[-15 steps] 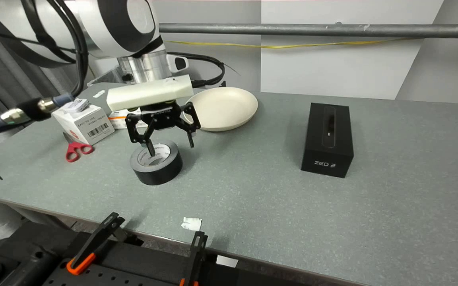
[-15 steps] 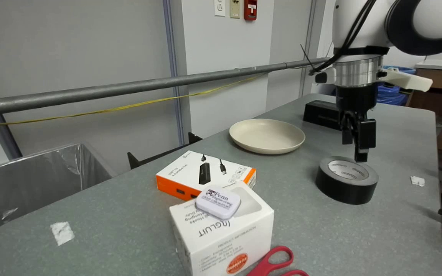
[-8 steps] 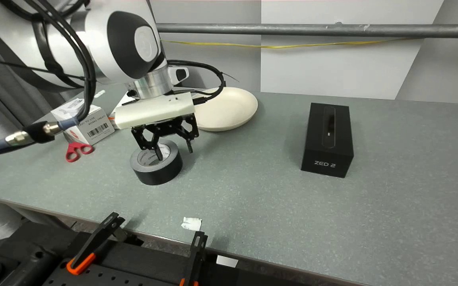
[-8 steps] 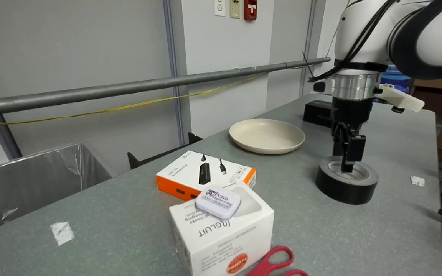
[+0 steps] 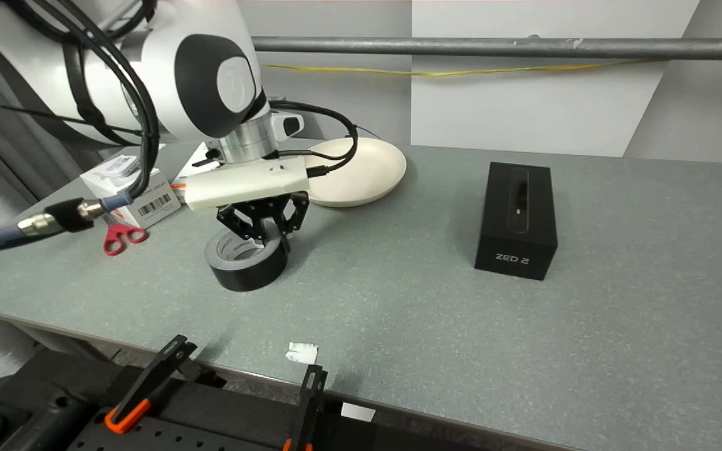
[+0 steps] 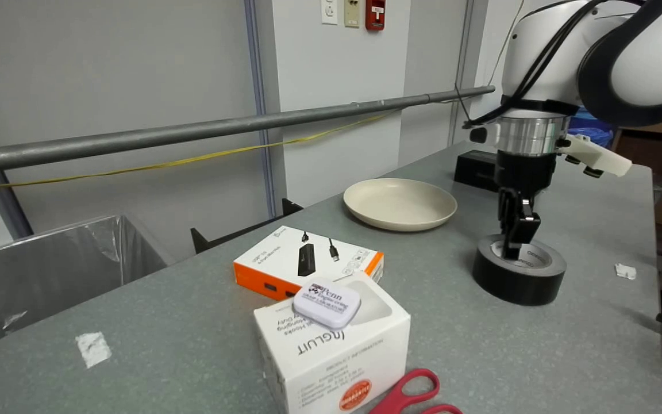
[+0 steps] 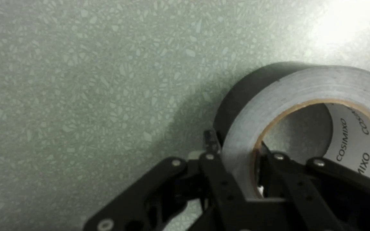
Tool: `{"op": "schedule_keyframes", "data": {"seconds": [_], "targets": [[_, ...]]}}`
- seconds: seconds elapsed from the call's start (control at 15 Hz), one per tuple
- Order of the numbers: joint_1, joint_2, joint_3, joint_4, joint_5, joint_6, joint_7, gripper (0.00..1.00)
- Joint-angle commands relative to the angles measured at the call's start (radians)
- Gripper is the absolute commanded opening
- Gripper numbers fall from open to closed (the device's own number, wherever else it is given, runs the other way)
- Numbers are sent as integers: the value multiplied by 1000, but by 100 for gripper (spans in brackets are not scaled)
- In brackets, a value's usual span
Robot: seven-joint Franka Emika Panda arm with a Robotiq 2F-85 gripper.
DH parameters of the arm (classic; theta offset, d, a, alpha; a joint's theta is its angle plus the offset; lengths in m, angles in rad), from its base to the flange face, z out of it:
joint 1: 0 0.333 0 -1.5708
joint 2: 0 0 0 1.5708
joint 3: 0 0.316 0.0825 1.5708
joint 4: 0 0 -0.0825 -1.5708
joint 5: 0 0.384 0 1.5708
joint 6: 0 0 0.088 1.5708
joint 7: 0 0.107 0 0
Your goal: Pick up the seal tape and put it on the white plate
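Note:
The seal tape, a black roll (image 5: 245,275) with a grey upper face and a printed white core, lies flat on the table in both exterior views. My gripper (image 5: 275,243) points down over its side nearer the plate. In the wrist view, the roll's ring (image 7: 300,86) runs between the jaws of the gripper (image 7: 236,147): one finger is inside the hole, the other against the outer wall. They are closed on that wall, pinching it. The white plate (image 6: 400,204) holds nothing and sits behind the roll, apart from it.
A black box (image 5: 514,219) stands farther along the table. Red scissors (image 5: 123,238) and a white box (image 6: 331,356) with a small tin (image 6: 326,303) on top lie on the opposite side, beside a flat orange-and-white box (image 6: 308,259). A metal rail (image 5: 499,47) runs along the wall.
My gripper has come down over the tape roll, one finger entering its hole. The jaws, wide apart before, have closed on the ring's wall. The roll has hardly moved.

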Motion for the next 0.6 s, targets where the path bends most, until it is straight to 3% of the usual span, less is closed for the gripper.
{"op": "schedule_keyframes", "data": {"seconds": [0.0,0.27,0.53], "targets": [[-132,-7,90,27,138,-4,-116,6],[-268,-22,156,116,332,-23,-210,6],[-265,23,106,248,348,-54,-146,6]]}}
